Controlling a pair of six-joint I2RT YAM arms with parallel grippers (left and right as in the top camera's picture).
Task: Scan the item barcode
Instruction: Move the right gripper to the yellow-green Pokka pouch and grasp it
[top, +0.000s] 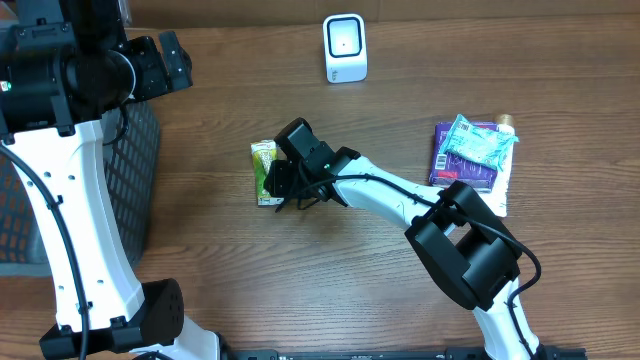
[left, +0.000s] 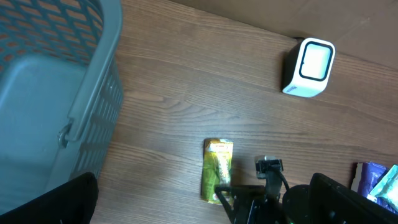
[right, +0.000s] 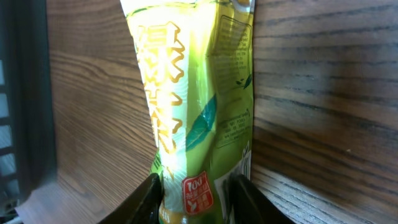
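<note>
A green snack packet (top: 263, 172) lies flat on the wooden table, left of the middle; it also shows in the left wrist view (left: 217, 168). My right gripper (top: 285, 185) is down at its near end. In the right wrist view the packet (right: 193, 112) fills the frame, and both black fingers (right: 149, 199) are at its sides, and the right gripper (right: 196, 202) is closing on it. The white scanner (top: 345, 47) stands at the table's back, its window facing up (left: 309, 67). My left gripper (top: 165, 60) hangs open, high at the back left, holding nothing.
A grey mesh basket (top: 130, 170) stands at the table's left edge, large in the left wrist view (left: 56, 93). On the right lies a pile with a purple packet (top: 462, 160) and a teal packet (top: 482, 142) on top.
</note>
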